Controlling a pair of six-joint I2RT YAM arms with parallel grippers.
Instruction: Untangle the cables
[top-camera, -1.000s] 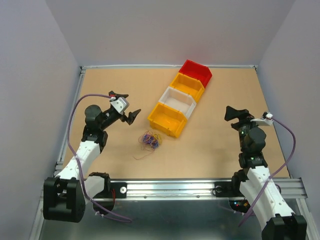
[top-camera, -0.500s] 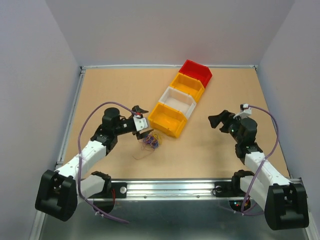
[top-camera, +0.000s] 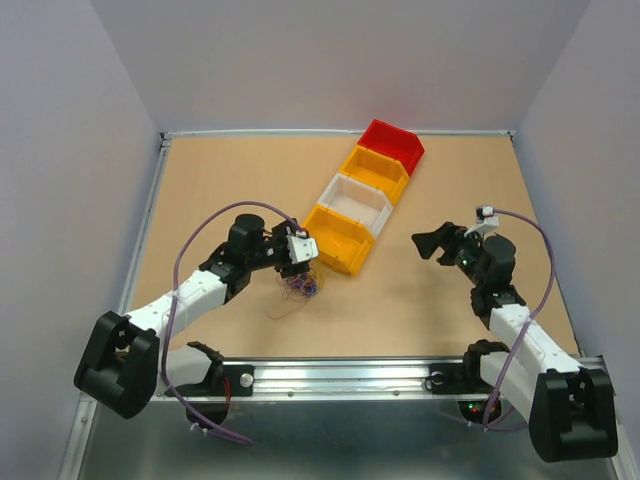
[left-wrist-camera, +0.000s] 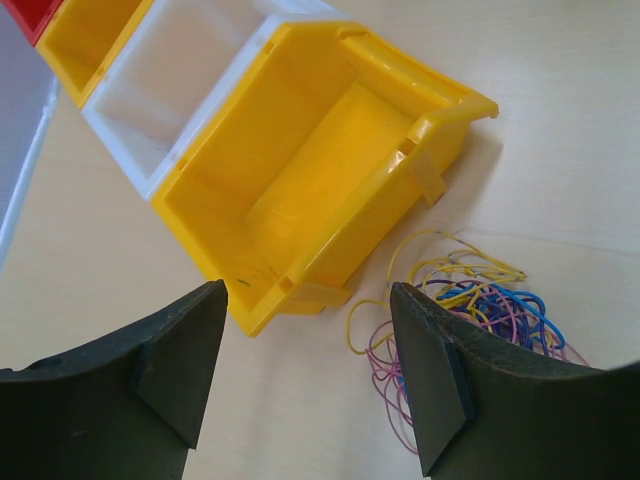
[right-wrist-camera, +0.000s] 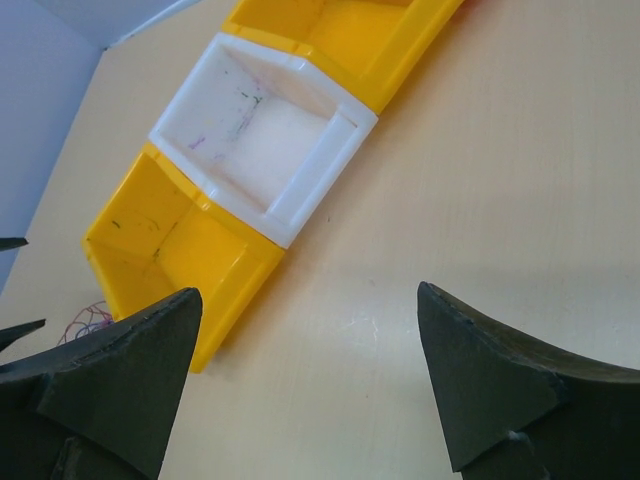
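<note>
The cables (top-camera: 299, 287) are a small wad of thin blue, purple and yellow wires on the table, just in front of the near yellow bin (top-camera: 337, 238). In the left wrist view the wad (left-wrist-camera: 480, 300) lies beside and partly behind my right finger. My left gripper (top-camera: 297, 262) is open and empty, low over the wad's far edge. My right gripper (top-camera: 430, 243) is open and empty, to the right of the bins, over bare table (right-wrist-camera: 400, 300). A bit of the wad (right-wrist-camera: 85, 322) shows at the left edge of the right wrist view.
Four bins stand in a diagonal row: near yellow, white (top-camera: 358, 203), yellow (top-camera: 377, 171), red (top-camera: 393, 144). The near yellow bin (left-wrist-camera: 310, 160) lies close ahead of my left fingers. A metal rail (top-camera: 350, 375) runs along the near table edge.
My left gripper has swung right and down from the left side of the table to the wad. My right gripper moved left and a little lower, then slowed.
</note>
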